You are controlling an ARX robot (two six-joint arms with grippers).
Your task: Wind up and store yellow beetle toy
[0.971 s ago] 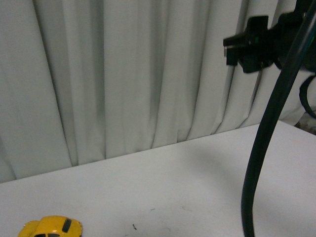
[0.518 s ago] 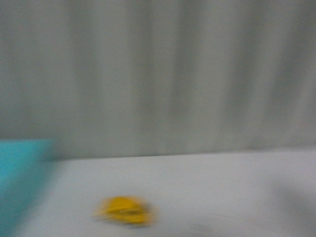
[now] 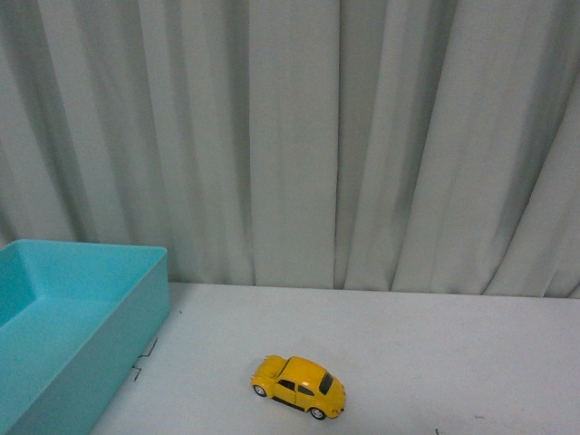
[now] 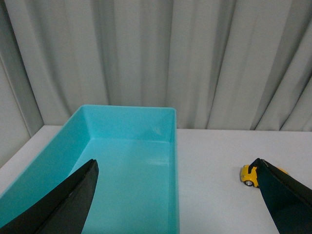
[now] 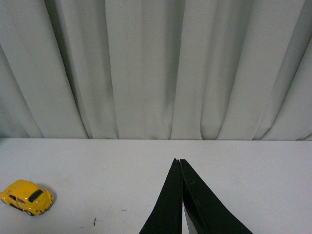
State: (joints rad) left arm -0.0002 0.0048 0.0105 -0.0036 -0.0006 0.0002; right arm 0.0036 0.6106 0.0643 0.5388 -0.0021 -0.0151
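The yellow beetle toy (image 3: 300, 385) stands on its wheels on the white table, alone, right of the teal bin. In the left wrist view the yellow beetle toy (image 4: 249, 175) peeks out from behind one black finger (image 4: 282, 200). My left gripper (image 4: 176, 165) is open wide, above the bin's edge, holding nothing. The right wrist view shows the yellow beetle toy (image 5: 27, 197) far off to one side of my right gripper (image 5: 179, 160), which is shut with nothing in it. Neither arm appears in the front view.
A teal open bin (image 3: 136, 317) sits at the table's left; its inside (image 4: 131, 170) holds nothing. A grey pleated curtain (image 3: 299, 136) hangs behind the table. Small dark marks (image 5: 94, 223) dot the tabletop.
The front camera has swung: the black arm and cable at the right are gone from view, the teal bin has come in at the left, and the toy now sits near the centre.
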